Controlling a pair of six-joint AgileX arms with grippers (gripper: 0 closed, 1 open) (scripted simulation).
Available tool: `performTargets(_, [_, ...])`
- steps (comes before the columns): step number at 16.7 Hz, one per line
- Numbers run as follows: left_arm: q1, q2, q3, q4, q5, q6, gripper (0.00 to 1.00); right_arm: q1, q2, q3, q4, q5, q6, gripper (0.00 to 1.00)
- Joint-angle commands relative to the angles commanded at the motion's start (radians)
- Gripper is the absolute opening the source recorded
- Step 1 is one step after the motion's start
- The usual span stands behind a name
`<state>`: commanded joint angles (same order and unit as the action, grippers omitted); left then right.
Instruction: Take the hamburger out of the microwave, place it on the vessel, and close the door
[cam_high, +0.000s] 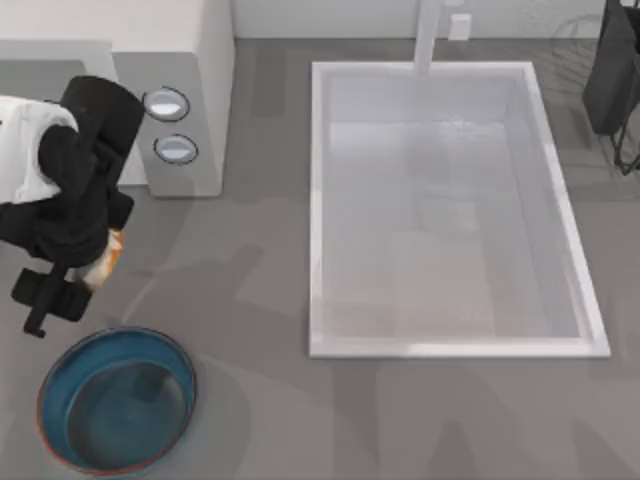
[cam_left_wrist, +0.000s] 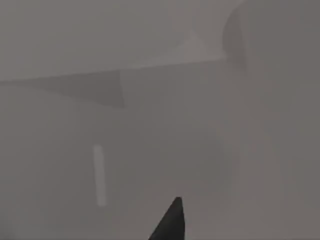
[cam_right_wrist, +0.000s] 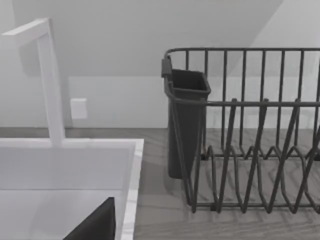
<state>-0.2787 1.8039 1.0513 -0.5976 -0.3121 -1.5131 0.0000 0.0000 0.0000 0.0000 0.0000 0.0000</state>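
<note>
The hamburger (cam_high: 108, 258) peeks out as a whitish-tan and orange lump from under the left gripper (cam_high: 95, 265), over the bare countertop between the microwave and the vessel. It appears pinched in the claw, whose fingers look drawn in narrow around it, though the wrist body hides the contact itself. I judge it light and soft: a bun that will squash or shed its layers under a hard squeeze, and may slip if tilted, so the hold is best kept gentle, across the sides at mid-height. The vessel (cam_high: 60, 440), a teal-blue bowl with a reddish-brown rim, sits at about six o'clock from the hamburger, near but not under it; the carry seems to need a short further travel that way before release. The microwave (cam_high: 190, 110) stands at about one o'clock, its two round knobs (cam_high: 166, 103) facing up in the top view; the door's position I cannot make out. Farther off at three o'clock lies the white sink (cam_high: 318, 200) with its faucet (cam_right_wrist: 47, 75). The right arm is out of the top view, back on the near side, facing the faucet and dish rack (cam_right_wrist: 250, 150) from a distance; whether its claw is wide or narrow I cannot tell.
</note>
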Motion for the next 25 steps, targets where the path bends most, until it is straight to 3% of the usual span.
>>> performTargets(7, [-0.279, 0.263, 0.244, -0.64, -0.16, -0.751, 0.0, 0.0, 0.0, 0.0, 0.0, 0.0, 0.0, 1.0])
performTargets(13, [-0.449, 0.481, 0.356, -1.027, -0.243, -1.208, 0.0, 0.0, 0.0, 0.0, 0.0, 0.0, 0.0, 1.0])
performTargets(17, [-0.502, 0.559, 0.384, -1.146, -0.265, -1.349, 0.0, 0.0, 0.0, 0.0, 0.0, 0.0, 0.0, 1.0])
performTargets(25, [-0.493, 0.566, 0.377, -1.132, -0.275, -1.352, 0.0, 0.0, 0.0, 0.0, 0.0, 0.0, 0.0, 1.0])
